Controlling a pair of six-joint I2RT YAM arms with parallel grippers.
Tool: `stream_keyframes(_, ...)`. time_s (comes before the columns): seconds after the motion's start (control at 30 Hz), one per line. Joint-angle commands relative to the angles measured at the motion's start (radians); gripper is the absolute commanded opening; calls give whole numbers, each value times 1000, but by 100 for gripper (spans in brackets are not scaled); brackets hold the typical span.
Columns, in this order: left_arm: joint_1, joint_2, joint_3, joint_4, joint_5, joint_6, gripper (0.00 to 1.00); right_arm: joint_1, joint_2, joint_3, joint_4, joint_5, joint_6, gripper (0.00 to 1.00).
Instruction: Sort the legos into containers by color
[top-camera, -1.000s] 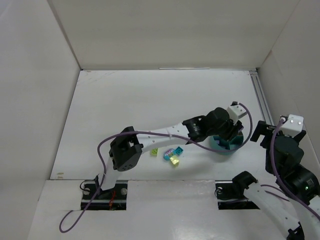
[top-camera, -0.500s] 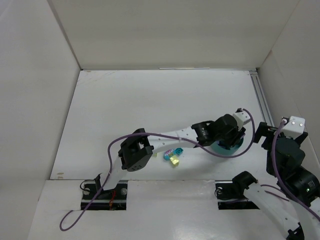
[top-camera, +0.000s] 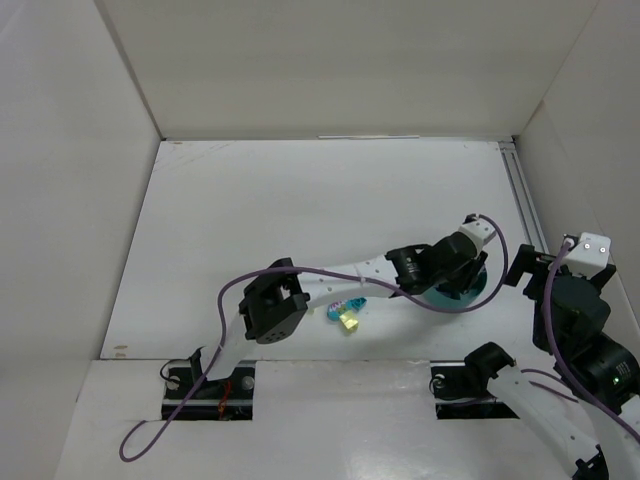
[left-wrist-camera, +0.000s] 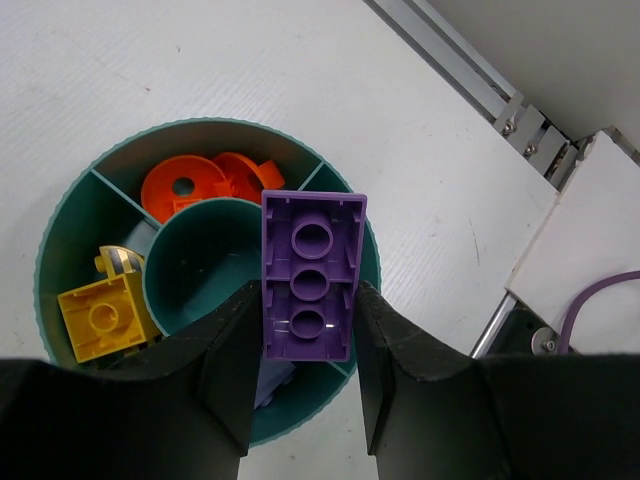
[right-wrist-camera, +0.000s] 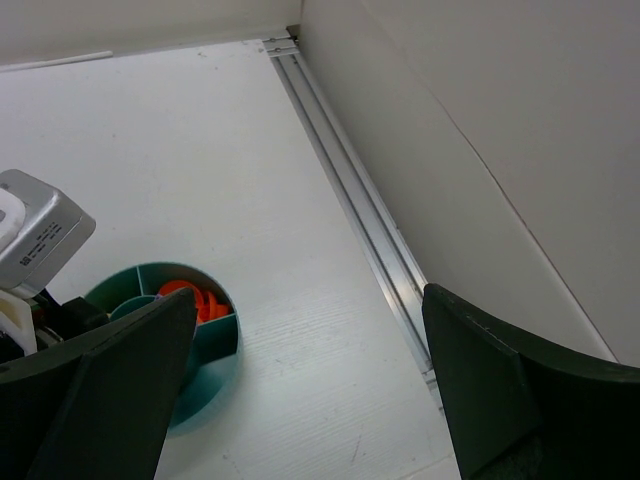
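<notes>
My left gripper (left-wrist-camera: 305, 345) is shut on a purple brick (left-wrist-camera: 311, 270) and holds it underside up above the near-right part of the round teal bowl (left-wrist-camera: 55, 240). The bowl holds orange pieces (left-wrist-camera: 205, 185) in a far wedge, a yellow brick (left-wrist-camera: 103, 317) in a left wedge and a pale purple piece (left-wrist-camera: 272, 385) under the held brick. In the top view the left gripper (top-camera: 462, 268) covers most of the bowl (top-camera: 478, 285). A yellow brick (top-camera: 348, 321) and a teal brick (top-camera: 350, 304) lie on the table. My right gripper (right-wrist-camera: 305, 390) is open and empty, right of the bowl (right-wrist-camera: 215, 345).
A metal rail (right-wrist-camera: 350, 200) runs along the table's right edge by the white side wall. The left arm's purple cable (top-camera: 300, 268) loops over the table near the loose bricks. White walls enclose the table on three sides.
My left gripper has moved down and settled over the bowl, covering more of it. The left arm's elbow has swung right over the lime green brick. The right arm has shifted slightly.
</notes>
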Motion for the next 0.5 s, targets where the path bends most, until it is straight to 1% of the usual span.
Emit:
stream_keyframes(0.0,-27,-5,30,8,-24,-6,27,-5,-15,5,12,-1,7,99)
stream_keyframes(0.1,-36,-5,30,19,0,8,27,-5,-15,5,12,-1,7,99)
stream_keyframes(0.47,-36,31,51,8,-21,8,29,-5,-15,-4,12,-1,7,99)
